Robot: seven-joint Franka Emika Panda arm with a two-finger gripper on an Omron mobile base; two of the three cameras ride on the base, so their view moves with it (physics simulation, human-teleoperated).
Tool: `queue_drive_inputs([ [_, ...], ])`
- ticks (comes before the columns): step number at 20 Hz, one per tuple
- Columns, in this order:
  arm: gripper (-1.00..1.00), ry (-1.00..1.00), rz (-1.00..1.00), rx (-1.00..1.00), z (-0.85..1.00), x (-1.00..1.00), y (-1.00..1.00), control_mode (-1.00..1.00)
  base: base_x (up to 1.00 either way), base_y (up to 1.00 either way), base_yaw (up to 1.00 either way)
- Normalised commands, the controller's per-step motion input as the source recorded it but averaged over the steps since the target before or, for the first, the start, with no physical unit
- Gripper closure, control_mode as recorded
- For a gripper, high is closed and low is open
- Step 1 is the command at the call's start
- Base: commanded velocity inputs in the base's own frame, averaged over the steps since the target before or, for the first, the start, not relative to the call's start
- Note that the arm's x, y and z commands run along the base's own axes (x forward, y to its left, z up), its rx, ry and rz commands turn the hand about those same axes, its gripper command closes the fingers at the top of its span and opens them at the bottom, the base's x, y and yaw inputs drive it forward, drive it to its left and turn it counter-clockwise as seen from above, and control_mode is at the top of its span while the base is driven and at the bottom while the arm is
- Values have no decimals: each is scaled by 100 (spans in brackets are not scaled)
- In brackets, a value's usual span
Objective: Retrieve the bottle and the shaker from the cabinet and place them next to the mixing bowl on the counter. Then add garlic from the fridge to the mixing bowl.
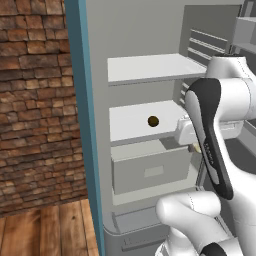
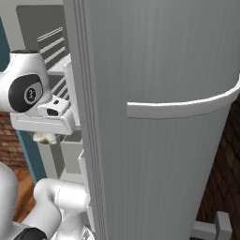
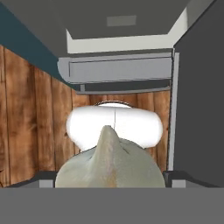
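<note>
Hand view shows garlic [image 3: 109, 168] between claw [image 3: 109, 179] tips.

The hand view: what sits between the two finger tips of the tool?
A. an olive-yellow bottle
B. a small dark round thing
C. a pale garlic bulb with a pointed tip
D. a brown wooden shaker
C: the hand view shows a pale garlic bulb with a pointed tip between the tips of the tool, above the wooden floor.
</note>
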Motion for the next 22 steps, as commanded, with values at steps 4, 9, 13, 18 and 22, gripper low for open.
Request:
queue_drive_inputs([
  [4,100,0,0,0,0,0,0,100,-95,-4,0],
  [9,100,0,0,0,0,0,0,100,-100,-11,12],
  [13,100,0,0,0,0,0,0,100,-100,1,27],
  [18,100,0,0,0,0,0,0,100,-87,43,60],
  [22,100,0,0,0,0,0,0,100,-30,58,94],
])
